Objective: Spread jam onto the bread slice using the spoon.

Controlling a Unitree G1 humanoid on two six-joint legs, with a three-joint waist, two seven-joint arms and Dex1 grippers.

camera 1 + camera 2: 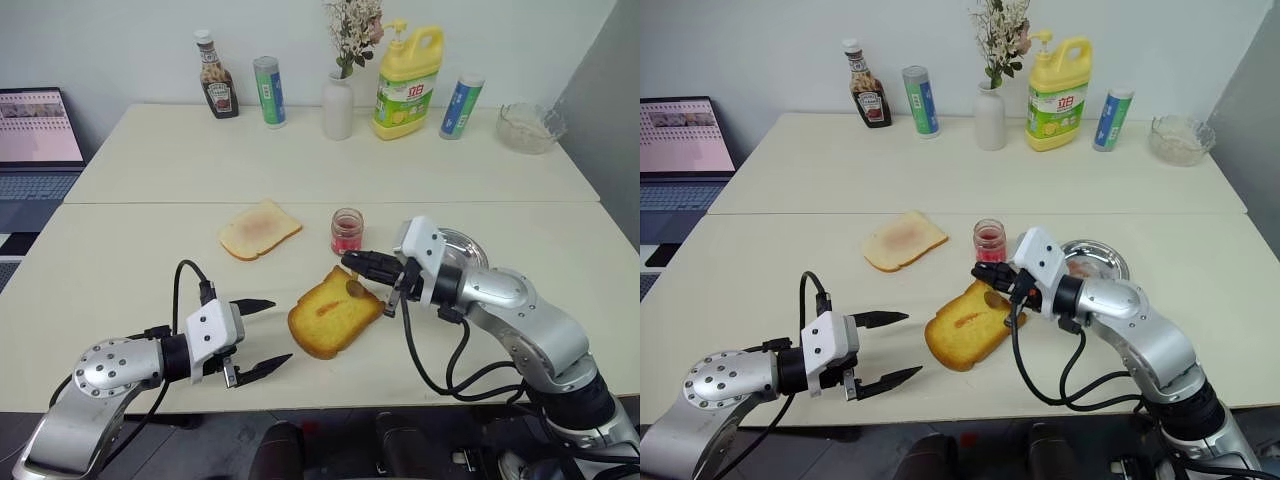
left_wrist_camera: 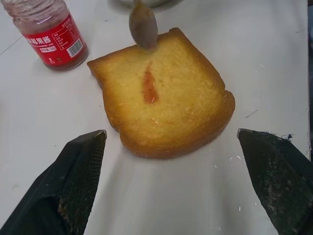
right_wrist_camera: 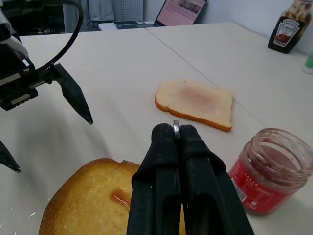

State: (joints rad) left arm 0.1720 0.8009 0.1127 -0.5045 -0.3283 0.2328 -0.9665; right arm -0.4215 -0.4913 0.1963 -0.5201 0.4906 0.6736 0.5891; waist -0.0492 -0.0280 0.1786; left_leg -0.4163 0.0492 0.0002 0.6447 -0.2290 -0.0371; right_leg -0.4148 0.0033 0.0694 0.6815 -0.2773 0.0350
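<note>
Over the far edge of the thick golden toasted bread slice (image 1: 335, 312), the right gripper (image 1: 365, 266) pinches the small silver spoon (image 2: 143, 25); the bowl should be drawn flat along the short red streak. Just beyond the slice stands the small glass jar of red jam (image 1: 347, 231). Left gripper (image 1: 262, 334) is spread wide, near the slice's near-left side.

1. Bread slice (image 1: 335, 313) is lying near the table's (image 1: 120, 260) front edge
2. Jam (image 1: 347, 231) is standing just behind it
3. Second slice (image 1: 259, 229) is lying left of the jam
</note>
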